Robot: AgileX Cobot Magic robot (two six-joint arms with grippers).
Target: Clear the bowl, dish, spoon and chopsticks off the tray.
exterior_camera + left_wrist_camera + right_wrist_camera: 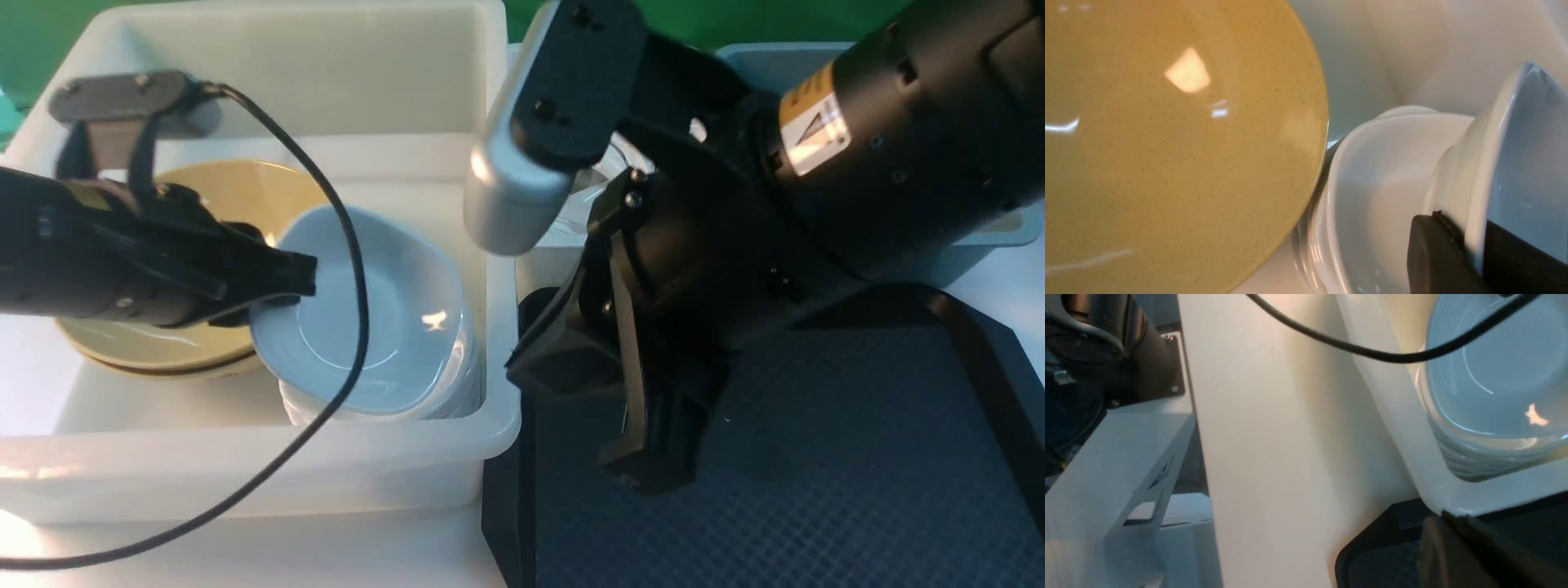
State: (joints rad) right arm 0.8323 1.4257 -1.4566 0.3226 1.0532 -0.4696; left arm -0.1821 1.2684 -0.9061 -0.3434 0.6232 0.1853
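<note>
My left gripper [287,282] is shut on the rim of the small white dish [367,318], holding it tilted just above a stack of like white dishes [457,384] inside the white tub [245,482]. In the left wrist view both fingers [1433,253] clamp the dish [1478,175] by its edge. The tan bowl [237,192] sits in the same tub beside the stack and fills most of the left wrist view [1167,143]. My right gripper [645,474] hangs shut and empty over the black tray [816,490]. Spoon and chopsticks are out of view.
A grey-blue tub [980,237] stands behind the tray at the back right. A black cable [355,286] loops from the left arm across the held dish and over the white tub's front wall. The right arm's bulk hides the tray's far left part.
</note>
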